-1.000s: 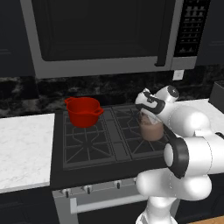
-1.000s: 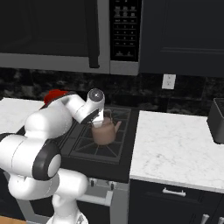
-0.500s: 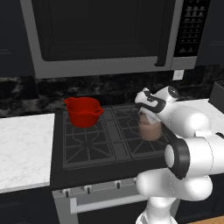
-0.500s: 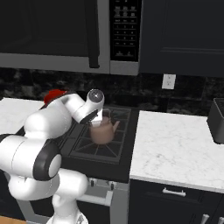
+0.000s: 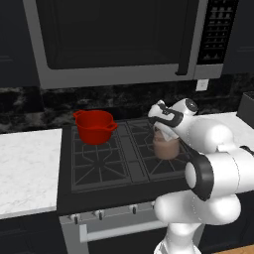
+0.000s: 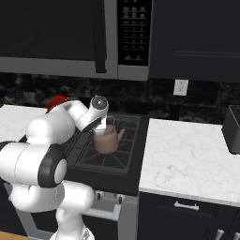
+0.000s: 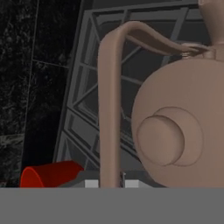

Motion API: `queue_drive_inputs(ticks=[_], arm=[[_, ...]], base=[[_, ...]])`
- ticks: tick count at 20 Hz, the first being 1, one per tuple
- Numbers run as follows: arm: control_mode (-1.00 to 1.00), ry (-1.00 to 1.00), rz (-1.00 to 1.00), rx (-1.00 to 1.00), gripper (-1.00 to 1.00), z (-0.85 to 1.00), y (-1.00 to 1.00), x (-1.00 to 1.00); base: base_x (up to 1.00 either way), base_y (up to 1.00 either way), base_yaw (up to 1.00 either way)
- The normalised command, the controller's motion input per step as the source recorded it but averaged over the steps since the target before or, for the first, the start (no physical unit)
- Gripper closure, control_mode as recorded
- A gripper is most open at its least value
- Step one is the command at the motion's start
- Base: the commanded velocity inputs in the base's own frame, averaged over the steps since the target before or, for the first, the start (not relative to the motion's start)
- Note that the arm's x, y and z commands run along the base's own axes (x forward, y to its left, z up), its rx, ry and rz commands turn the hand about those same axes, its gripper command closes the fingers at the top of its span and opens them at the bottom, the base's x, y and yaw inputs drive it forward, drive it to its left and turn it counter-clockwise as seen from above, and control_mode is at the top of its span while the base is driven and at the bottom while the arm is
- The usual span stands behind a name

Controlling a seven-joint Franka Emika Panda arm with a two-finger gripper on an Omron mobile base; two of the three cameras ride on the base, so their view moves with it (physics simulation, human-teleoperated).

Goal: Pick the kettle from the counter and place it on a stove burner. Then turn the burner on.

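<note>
The copper-brown kettle (image 7: 183,113) looms close, its arched handle (image 7: 109,109) over the black grate (image 7: 83,105), a red pot (image 7: 48,175) beyond.

My arm (image 5: 218,149) is glossy white, built of fat rounded links with black bands at the joints. A grey disc caps the wrist (image 6: 99,102). My tool (image 5: 166,133) is white with dark trim and small pale grey tips.

Home kitchen, gas stove (image 5: 106,161), overhead microwave (image 5: 119,39), marble counter (image 6: 187,157)
</note>
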Motion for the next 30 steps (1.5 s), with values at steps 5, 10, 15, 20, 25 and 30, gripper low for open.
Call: queue_drive_inputs(ticks=[5, 10, 15, 20, 25, 30], arm=[[-1.00, 0.00, 0.00, 0.02, -1.00, -0.14, 0.00, 0.00], [-1.00, 0.00, 0.00, 0.00, -1.00, 0.00, 0.00, 0.00], [-1.00, 0.00, 0.00, 0.00, -1.00, 0.00, -0.01, -0.15], [-1.00, 0.00, 0.00, 0.00, -1.00, 0.00, -0.10, -0.42], [-1.00, 0.03, 0.00, -0.05, -1.00, -0.04, -0.11, -0.50], [-1.00, 0.02, 0.00, -0.04, -1.00, -0.03, -0.08, -0.48]], base=[[0.00, 0.00, 0.00], [0.00, 0.00, 0.00], [0.00, 0.00, 0.00], [0.00, 0.00, 0.00], [0.00, 0.00, 0.00], [0.00, 0.00, 0.00]])
